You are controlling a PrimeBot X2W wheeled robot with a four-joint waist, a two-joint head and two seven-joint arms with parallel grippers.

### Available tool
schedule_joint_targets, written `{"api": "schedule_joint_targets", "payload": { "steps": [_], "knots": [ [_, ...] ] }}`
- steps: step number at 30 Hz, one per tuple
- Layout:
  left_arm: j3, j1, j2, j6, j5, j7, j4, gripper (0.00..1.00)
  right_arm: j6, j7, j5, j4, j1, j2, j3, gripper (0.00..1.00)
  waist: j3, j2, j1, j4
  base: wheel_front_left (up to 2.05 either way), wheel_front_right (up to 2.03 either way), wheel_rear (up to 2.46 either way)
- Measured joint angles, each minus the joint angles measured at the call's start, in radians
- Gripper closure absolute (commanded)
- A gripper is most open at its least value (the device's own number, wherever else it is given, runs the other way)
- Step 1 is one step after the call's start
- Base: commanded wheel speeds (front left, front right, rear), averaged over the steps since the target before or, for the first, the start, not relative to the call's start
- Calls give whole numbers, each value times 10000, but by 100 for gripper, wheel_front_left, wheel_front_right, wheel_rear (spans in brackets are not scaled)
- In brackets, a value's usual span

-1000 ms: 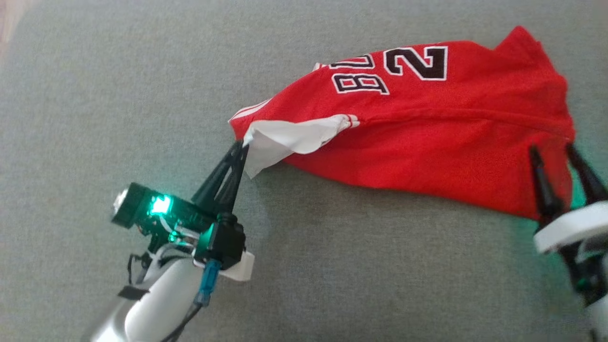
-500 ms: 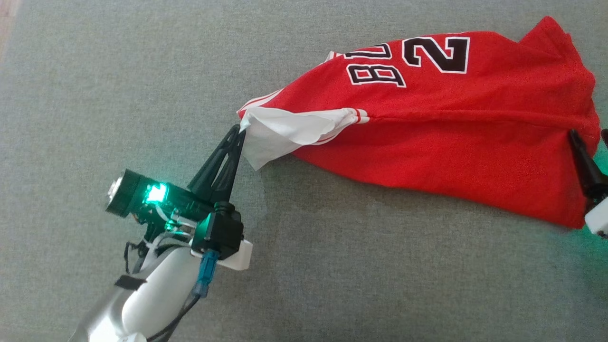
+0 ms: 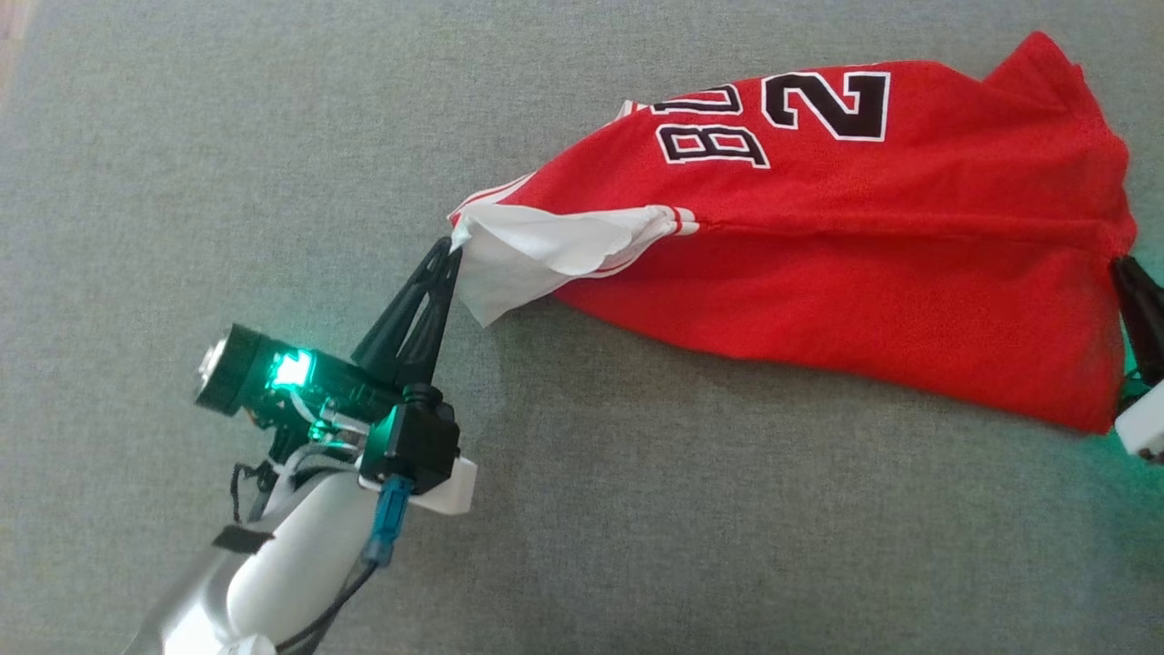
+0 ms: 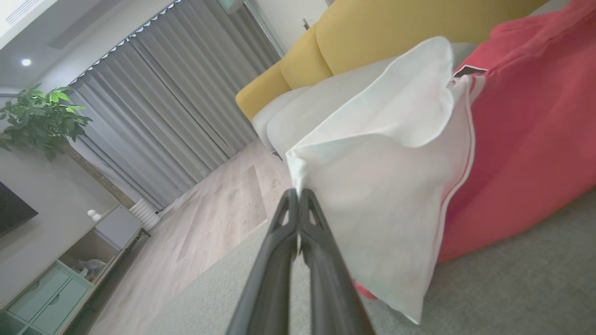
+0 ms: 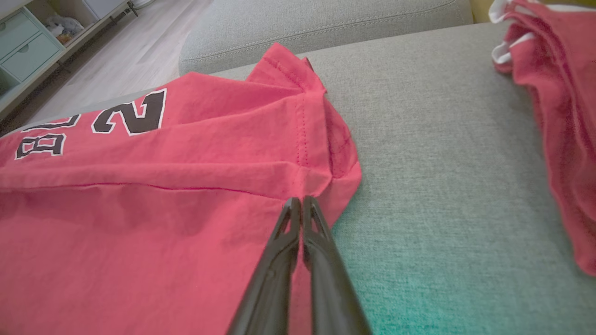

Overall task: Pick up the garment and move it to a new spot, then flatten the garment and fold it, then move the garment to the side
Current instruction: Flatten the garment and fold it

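Observation:
The garment (image 3: pixel 864 246) is a red jersey with black numbers and a white lining, stretched out across the grey cushion (image 3: pixel 637 509). My left gripper (image 3: pixel 447 250) is shut on the white lining corner at its left end, and that pinch is seen close up in the left wrist view (image 4: pixel 298 191), with the garment (image 4: pixel 521 139) hanging to the right. My right gripper (image 3: pixel 1128 268) sits at the garment's right edge. In the right wrist view its fingers (image 5: pixel 300 200) are shut together on a raised fold of the garment (image 5: pixel 163 186).
A second heap of red cloth (image 5: pixel 558 116) lies further along the cushion, past the right gripper. A yellow sofa back (image 4: pixel 372 28) rises behind. The wooden floor (image 4: pixel 223 195) and a low cabinet (image 4: pixel 56 284) lie off the cushion's edge.
My right gripper's fingers stood apart over the garment's right edge and have now shut on it. The left gripper keeps its hold. The head view has shifted a little.

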Motion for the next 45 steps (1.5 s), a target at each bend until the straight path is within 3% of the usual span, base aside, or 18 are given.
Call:
{"api": "schedule_joint_targets", "payload": {
  "steps": [7, 14, 24, 31, 39, 45],
  "knots": [
    [-2, -54, 111, 121, 0, 0, -230, 100, -2, -497, 29, -54, 5, -12, -182, 100, -172, 0, 0, -2, 0, 0, 0],
    [182, -462, 907, 59, -2, -12, -1195, 100, 0, -878, 100, -1124, 261, -414, -888, 100, -902, 0, 0, -199, 0, 0, 0],
    [840, -1635, 2385, -800, -23, 493, -3137, 100, 0, -867, -249, -2784, 263, -729, -1536, 100, -2366, 0, -1, -771, 0, 0, 0],
    [1189, -2854, 3035, -1586, -268, 1016, -4134, 100, 0, -675, -853, -3526, -574, -788, -2071, 100, -3345, 0, -3, -1244, 0, 0, 0],
    [1237, -4432, 2961, -2374, -491, 1202, -3868, 100, 0, -560, -1647, -3446, -2242, -755, -1962, 100, -3393, 0, -2, -1534, 0, 0, 0],
    [974, -5829, 2451, -2957, -493, 1005, -2359, 100, -2, -637, -2286, -2518, -4080, -539, -1239, 100, -2598, 0, 1, -1466, 0, 0, 0]
  ]
}}
